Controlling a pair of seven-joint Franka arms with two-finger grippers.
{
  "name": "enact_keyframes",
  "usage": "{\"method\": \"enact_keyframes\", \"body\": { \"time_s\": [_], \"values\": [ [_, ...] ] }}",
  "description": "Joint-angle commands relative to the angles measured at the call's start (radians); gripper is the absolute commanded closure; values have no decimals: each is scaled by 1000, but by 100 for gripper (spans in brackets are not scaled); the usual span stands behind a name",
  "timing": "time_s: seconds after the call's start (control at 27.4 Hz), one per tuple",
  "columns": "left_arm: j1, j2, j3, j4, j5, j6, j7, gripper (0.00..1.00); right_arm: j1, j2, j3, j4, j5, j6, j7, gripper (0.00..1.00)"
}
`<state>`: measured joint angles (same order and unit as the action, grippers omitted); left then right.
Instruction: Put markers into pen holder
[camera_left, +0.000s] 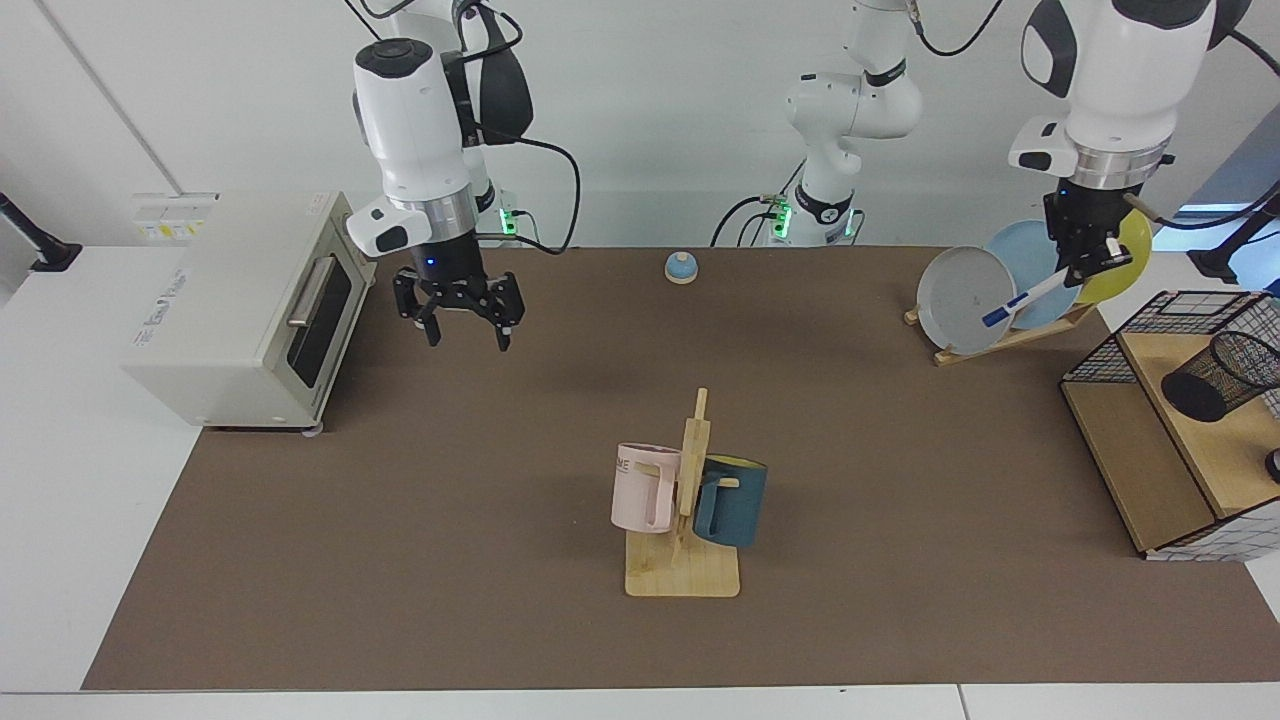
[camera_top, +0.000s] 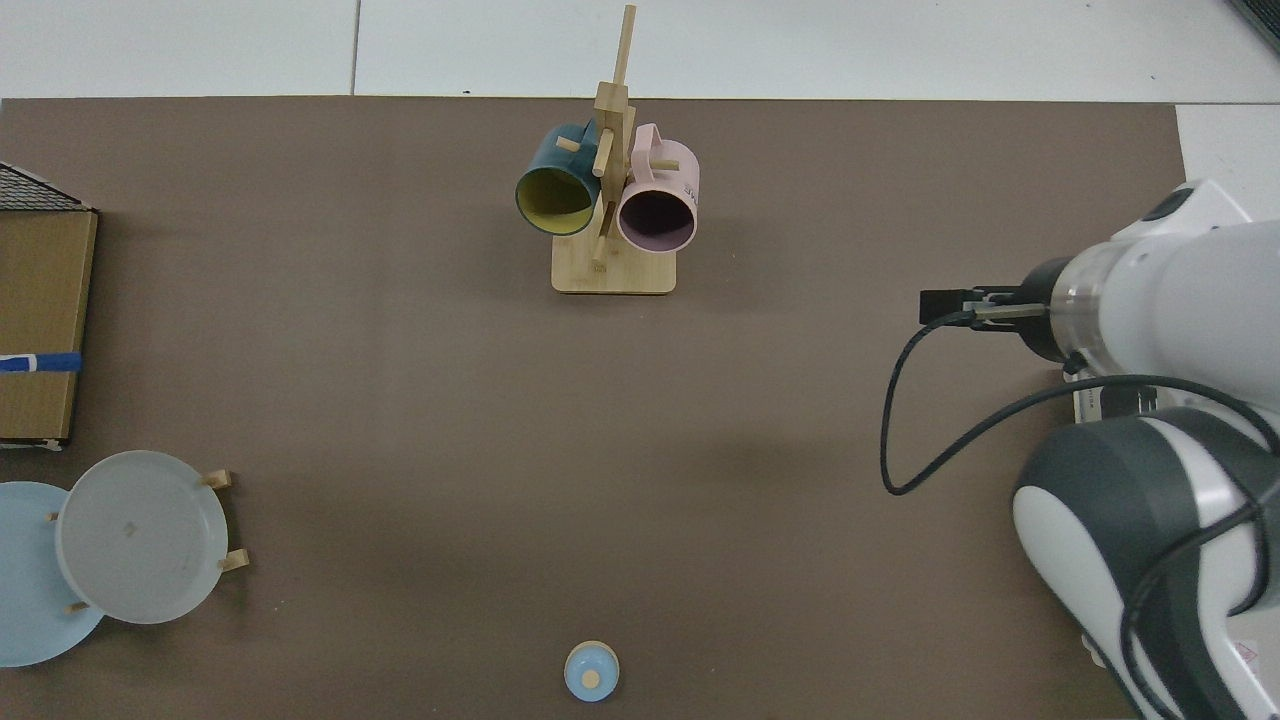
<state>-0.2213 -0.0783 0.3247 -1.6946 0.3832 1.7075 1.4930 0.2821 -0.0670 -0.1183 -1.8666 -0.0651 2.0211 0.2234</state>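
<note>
Left gripper (camera_left: 1092, 262) clamps marker (camera_left: 1020, 299) by its tail, cap angled downward; pen holder (camera_left: 1222, 376) sits below, off to its side. Right gripper (camera_left: 461, 318) hangs spread wide beside toaster oven (camera_left: 240, 310).

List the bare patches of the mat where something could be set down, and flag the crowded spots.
Bare mat lies between the toaster oven and the mug rack, and from that rack across to the wire basket. It is crowded at the plate rack, where the left gripper holds the marker.
</note>
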Motion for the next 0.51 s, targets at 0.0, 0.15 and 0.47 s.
{"method": "enact_keyframes", "body": {
  "time_s": [0.0,0.15,0.47],
  "values": [
    [-7,2,39,23,80,9,13,100,-96,-13,15,98,-10,-192,-162,0],
    [-7,2,40,27,184,11,16,100,-133,-13,12,142,-15,-294,-239,0],
    [-6,18,85,42,332,144,29,100,-165,-31,15,141,88,-331,-210,0]
  ]
}}
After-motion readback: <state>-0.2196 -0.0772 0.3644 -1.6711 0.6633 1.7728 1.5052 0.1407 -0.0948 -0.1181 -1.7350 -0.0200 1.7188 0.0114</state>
